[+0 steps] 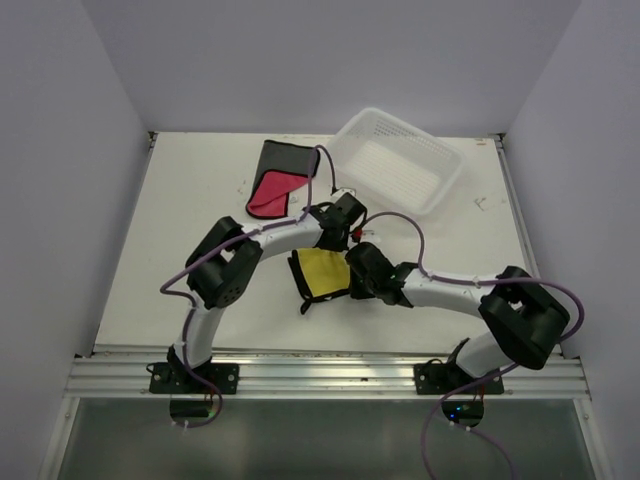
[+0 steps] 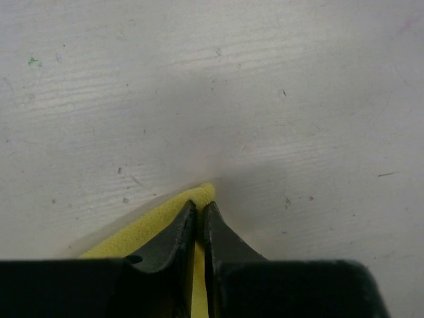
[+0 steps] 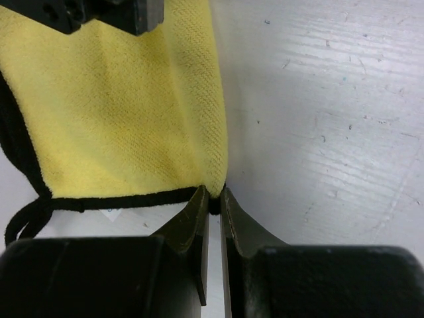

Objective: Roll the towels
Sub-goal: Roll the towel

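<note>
Fuzzy yellow black-hemmed towel (image 3: 119,112) is pinched by left pincer (image 2: 200,209) and right pincer (image 3: 213,195).

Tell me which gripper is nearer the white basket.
Left. The left gripper pinches the yellow towel's far corner, closer to the basket; the right gripper holds its nearer corner, farther off.

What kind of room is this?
Probably a robot practice booth: plain walls box in the table, the left arm and right arm are bolted to a rail, with a yellow towel and basket laid out.
</note>
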